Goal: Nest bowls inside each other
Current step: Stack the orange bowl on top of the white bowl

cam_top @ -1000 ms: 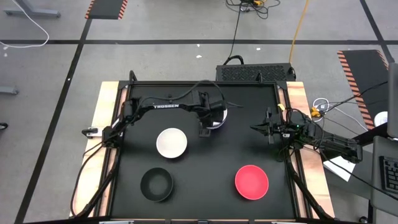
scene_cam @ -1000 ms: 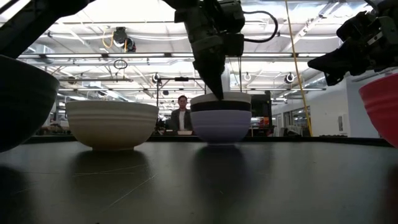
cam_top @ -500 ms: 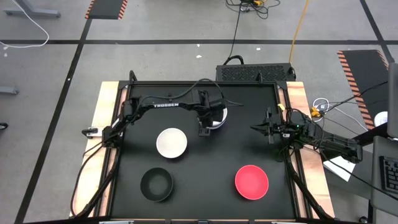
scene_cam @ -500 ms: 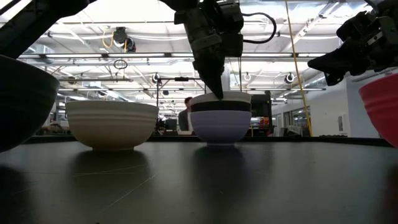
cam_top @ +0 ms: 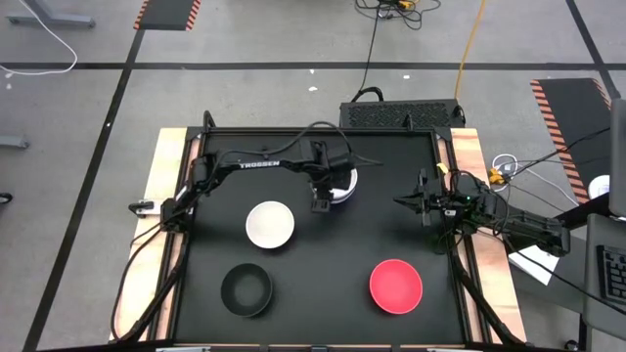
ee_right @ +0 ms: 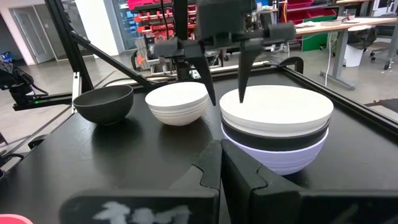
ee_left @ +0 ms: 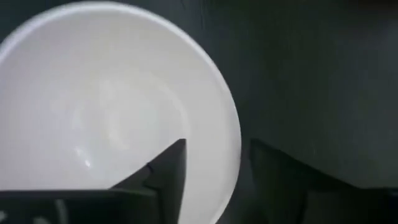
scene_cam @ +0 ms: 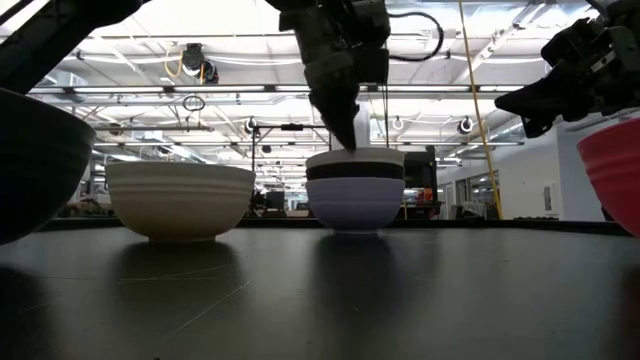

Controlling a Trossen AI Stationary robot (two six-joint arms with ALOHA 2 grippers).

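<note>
At the back of the desk [cam_top: 391, 235] stands a stack of three nested bowls [ee_right: 275, 132] — lavender at the bottom, black in the middle, white on top — and the left gripper [ee_right: 225, 93] sits over its rim with fingers spread, one on each side of the white rim, holding nothing. A single white bowl [cam_top: 269, 224], a black bowl [cam_top: 246, 290] and a red bowl [cam_top: 395, 286] sit apart on the desk. The right gripper [cam_top: 401, 201] hovers near the right edge, fingers pressed together — empty.

Only one legible marking from my console — the white word "TROSSEN" on the left arm [cam_top: 256, 166], high view — nothing else reads.
</note>
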